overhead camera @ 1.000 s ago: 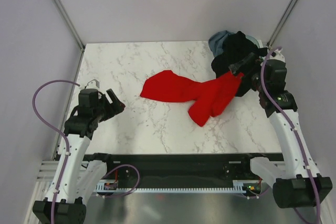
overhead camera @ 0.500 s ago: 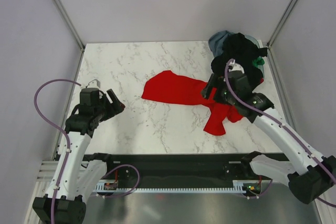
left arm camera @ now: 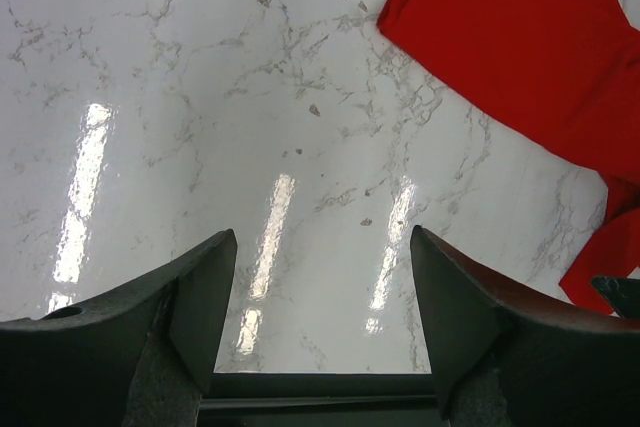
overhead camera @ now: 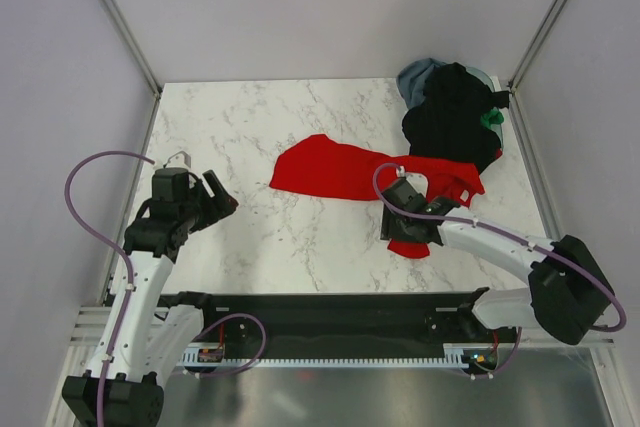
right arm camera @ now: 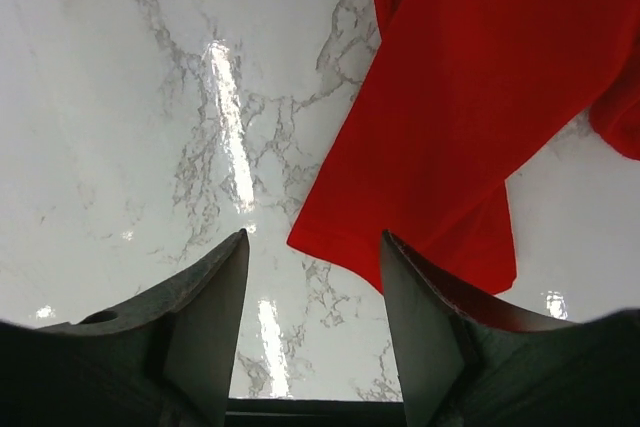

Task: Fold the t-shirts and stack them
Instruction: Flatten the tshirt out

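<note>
Right gripper [right arm camera: 312,257] is hovering with jaws apart, holding nothing, over the near hem of the red t-shirt [overhead camera: 335,169] lying mid-table, left gripper [left arm camera: 322,247] is hanging open-jawed over bare marble table [overhead camera: 240,127] at left, dark t-shirt pile [overhead camera: 455,112] is sitting in the far right corner.

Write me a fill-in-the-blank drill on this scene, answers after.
The shirt spread on the table is ____. The shirt pile sits in the table's far ____ corner. The right gripper and left gripper are both ____. The ____ gripper hovers over the spread shirt's edge.
Answers: red; right; open; right.
</note>
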`<move>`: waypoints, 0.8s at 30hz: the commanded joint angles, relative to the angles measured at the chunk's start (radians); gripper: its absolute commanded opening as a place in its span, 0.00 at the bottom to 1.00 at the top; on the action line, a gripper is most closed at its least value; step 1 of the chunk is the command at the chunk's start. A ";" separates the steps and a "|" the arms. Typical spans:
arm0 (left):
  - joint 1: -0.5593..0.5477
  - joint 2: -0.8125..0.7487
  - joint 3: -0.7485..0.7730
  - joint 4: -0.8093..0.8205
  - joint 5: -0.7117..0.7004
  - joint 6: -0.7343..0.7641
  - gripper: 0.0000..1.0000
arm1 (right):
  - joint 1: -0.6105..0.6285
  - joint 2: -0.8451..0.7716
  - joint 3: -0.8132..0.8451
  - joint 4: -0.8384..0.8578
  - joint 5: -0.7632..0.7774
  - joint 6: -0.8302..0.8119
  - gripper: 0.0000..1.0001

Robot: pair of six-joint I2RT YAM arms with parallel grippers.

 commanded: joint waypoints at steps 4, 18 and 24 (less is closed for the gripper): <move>-0.001 -0.009 0.014 0.005 -0.009 0.011 0.78 | 0.003 0.102 -0.034 0.124 0.024 0.005 0.57; -0.001 0.075 0.023 0.028 -0.018 0.001 0.77 | 0.050 0.182 -0.094 0.143 0.024 0.001 0.00; -0.048 0.323 0.043 0.206 0.020 -0.084 0.72 | 0.052 0.037 -0.080 0.072 0.001 -0.004 0.00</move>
